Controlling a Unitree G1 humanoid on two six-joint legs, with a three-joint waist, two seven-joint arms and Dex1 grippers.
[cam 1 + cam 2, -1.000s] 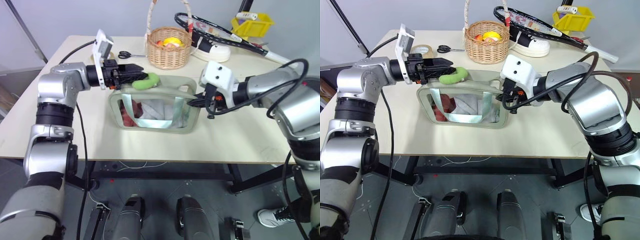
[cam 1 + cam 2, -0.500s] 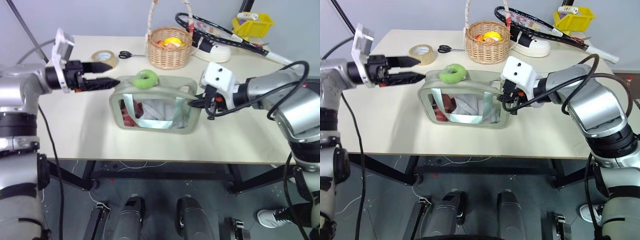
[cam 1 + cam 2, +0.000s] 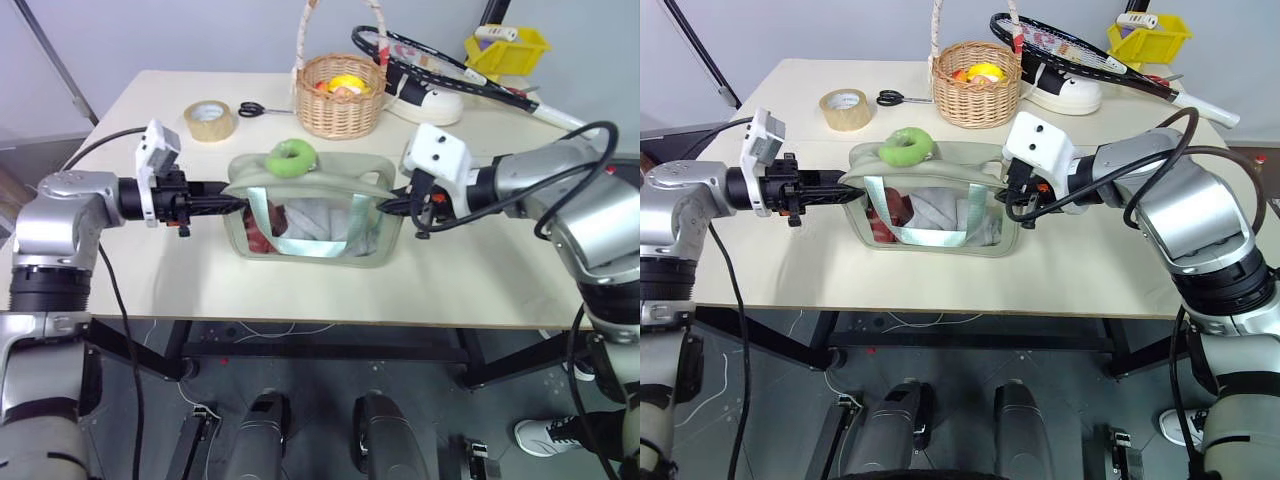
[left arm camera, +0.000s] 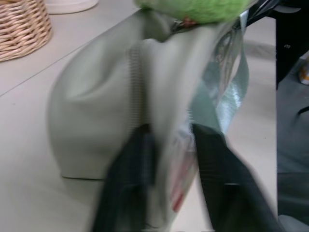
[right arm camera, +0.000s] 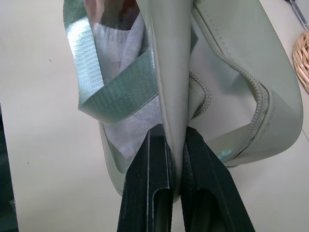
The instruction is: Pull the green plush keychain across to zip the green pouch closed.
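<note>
Both grippers pinch opposite ends of the green pouch [image 3: 310,215] at frame centre, left gripper [image 3: 232,201] and right gripper [image 3: 385,205] closed on its edges, stretching it taut beneath the keychain [image 3: 291,158].

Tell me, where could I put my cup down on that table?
Bare table runs along the near edge in front of the pouch, and at the right beyond the right gripper. The far side is crowded: tape, scissors, basket, racket.
</note>
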